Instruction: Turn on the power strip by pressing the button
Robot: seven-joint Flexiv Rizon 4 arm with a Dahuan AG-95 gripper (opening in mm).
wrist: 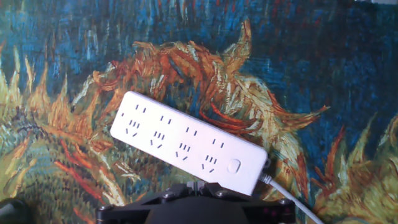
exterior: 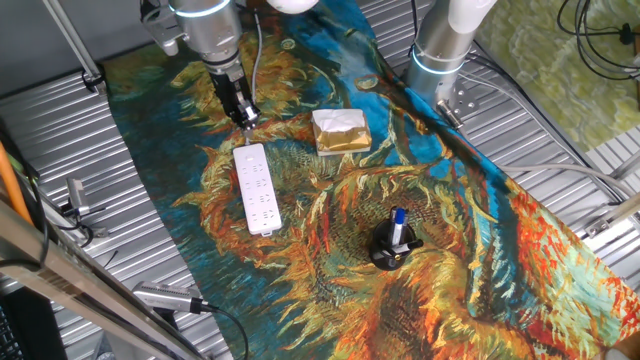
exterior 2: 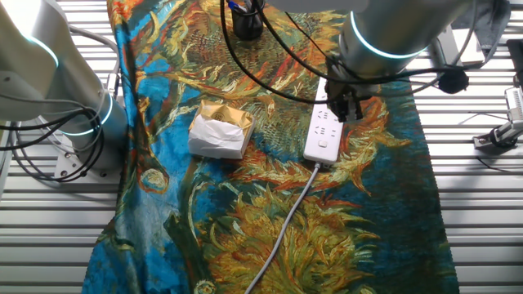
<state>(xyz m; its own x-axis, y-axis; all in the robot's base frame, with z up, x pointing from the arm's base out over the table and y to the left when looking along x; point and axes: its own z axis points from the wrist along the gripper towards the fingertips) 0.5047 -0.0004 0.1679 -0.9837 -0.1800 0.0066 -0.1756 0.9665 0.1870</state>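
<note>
The white power strip lies flat on the painted sunflower cloth, with its cable end towards the arm. In the hand view the strip runs diagonally, and its round white button sits at the lower right end beside the cable. My gripper hangs high above the cloth just beyond the strip's button end. Its fingertips are pressed together, holding nothing, and show at the bottom edge of the hand view, apart from the strip. In the other fixed view the gripper hovers over the strip.
A gold-wrapped square block lies on the cloth to the right of the strip. A black holder with a blue pen stands nearer the front. A second arm's base stands at the back right. Metal grating surrounds the cloth.
</note>
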